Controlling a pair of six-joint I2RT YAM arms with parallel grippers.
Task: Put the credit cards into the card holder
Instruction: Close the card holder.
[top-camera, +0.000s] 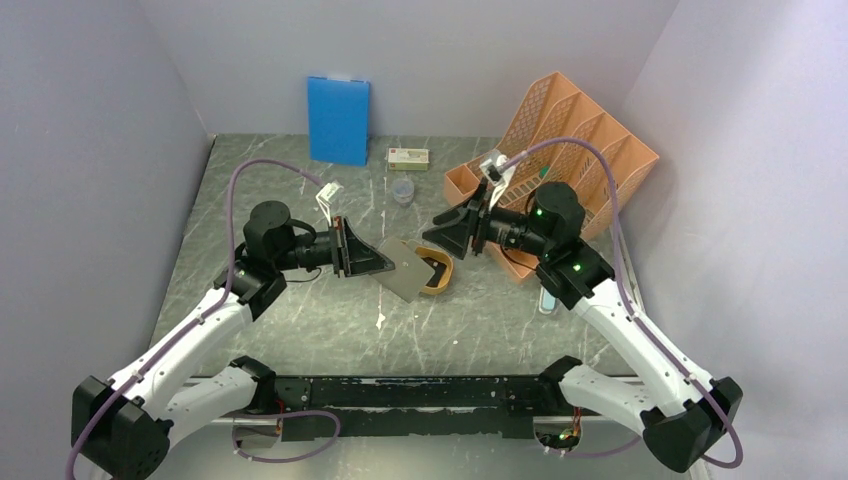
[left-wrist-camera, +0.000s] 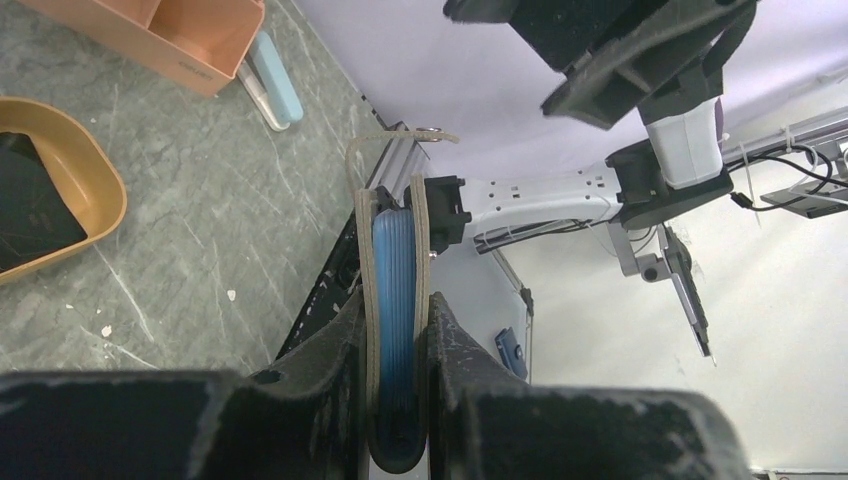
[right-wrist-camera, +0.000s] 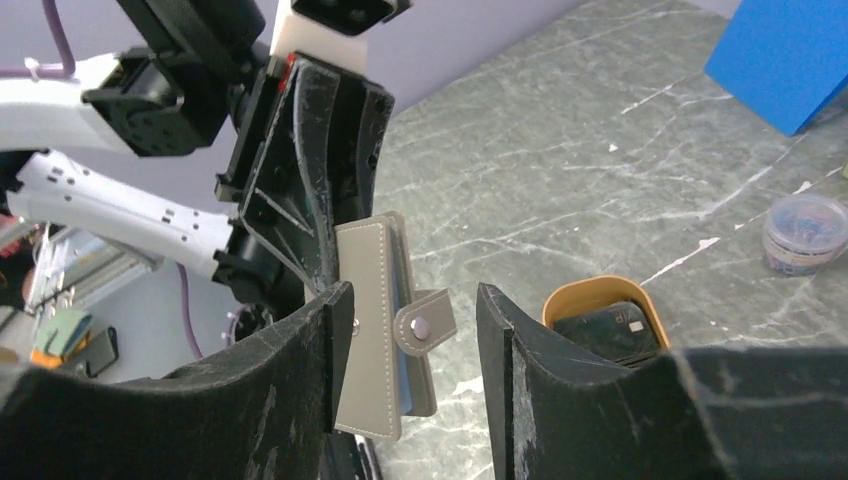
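My left gripper (top-camera: 372, 262) (left-wrist-camera: 396, 335) is shut on the card holder (top-camera: 405, 270) (left-wrist-camera: 395, 270), a grey folded case with blue inner pockets, held edge-up above the table. In the right wrist view the card holder (right-wrist-camera: 372, 330) hangs from the left gripper with its snap tab (right-wrist-camera: 424, 322) sticking out. My right gripper (top-camera: 443, 233) (right-wrist-camera: 412, 295) is open, its fingers still short of the holder's free end and tab. Dark credit cards (top-camera: 436, 268) (left-wrist-camera: 25, 215) (right-wrist-camera: 605, 330) lie in the mustard tray (top-camera: 447, 284) (right-wrist-camera: 580, 295).
An orange mesh file rack (top-camera: 575, 135) stands at the back right, close behind the right arm. A blue board (top-camera: 338, 120) leans on the back wall. A small box (top-camera: 408, 157) and a clear pot (top-camera: 402, 190) sit behind the tray. A pale blue pen (top-camera: 547, 298) lies by the rack.
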